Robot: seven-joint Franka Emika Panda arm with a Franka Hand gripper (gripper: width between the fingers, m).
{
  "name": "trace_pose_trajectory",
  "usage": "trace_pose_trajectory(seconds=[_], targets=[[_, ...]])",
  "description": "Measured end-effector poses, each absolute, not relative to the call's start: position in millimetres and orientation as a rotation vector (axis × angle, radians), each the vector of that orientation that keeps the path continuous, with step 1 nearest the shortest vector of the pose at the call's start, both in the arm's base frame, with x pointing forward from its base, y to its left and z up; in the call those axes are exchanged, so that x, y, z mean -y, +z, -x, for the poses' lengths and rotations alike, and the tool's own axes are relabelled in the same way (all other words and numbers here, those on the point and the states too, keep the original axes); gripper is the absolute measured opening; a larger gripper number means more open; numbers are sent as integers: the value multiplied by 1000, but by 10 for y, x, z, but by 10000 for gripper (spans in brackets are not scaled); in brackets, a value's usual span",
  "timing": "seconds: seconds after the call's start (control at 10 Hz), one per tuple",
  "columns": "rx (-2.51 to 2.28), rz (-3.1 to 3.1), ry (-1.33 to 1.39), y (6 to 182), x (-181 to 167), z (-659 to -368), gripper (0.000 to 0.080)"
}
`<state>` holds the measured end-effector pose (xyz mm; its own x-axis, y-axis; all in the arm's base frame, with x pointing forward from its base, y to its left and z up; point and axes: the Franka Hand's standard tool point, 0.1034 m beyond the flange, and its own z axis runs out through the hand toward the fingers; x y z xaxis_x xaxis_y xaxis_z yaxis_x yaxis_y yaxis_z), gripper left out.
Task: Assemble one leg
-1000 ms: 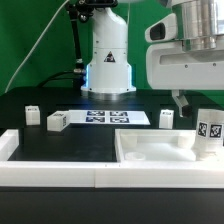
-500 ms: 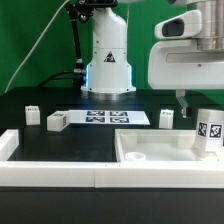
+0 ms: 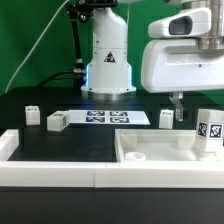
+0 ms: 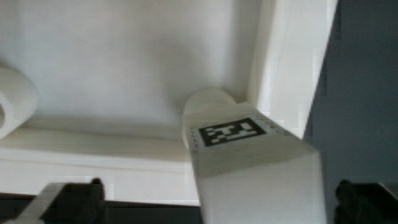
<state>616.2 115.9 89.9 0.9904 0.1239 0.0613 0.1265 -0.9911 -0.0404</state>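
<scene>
On the black tabletop (image 3: 60,140), spare posts (image 3: 57,121) and the marker board (image 3: 113,118) lie well off to the exterior view's left of the claw (image 4: 210,196). The claw is open, fingers (image 4: 71,195) spread wide and gripping nothing. The leg (image 3: 208,132) stands upright just below it, between the fingers and untouched, in a corner of the white tray (image 3: 150,150).

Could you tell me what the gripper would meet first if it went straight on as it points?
Most likely the stubby white plastic leg with a square tag, standing in a corner of the large white tray; depth is unclear.
</scene>
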Motion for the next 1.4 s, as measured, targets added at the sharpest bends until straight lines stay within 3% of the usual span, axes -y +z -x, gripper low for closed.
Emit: trace_pose_trajectory(seconds=[0.2, 0.4, 0.5, 0.6, 0.8, 1.4], targets=[[194, 3090, -91, 899, -1160, -6162, 649], [194, 3090, -91, 899, -1160, -6162, 405], [182, 3090, -90, 899, -1162, -6161, 405], [165, 3090, -90, 899, -1163, -6161, 291], [63, 3081, -75, 898, -1166, -6164, 291], [-825, 2880, 0, 880, -1102, -6268, 292]])
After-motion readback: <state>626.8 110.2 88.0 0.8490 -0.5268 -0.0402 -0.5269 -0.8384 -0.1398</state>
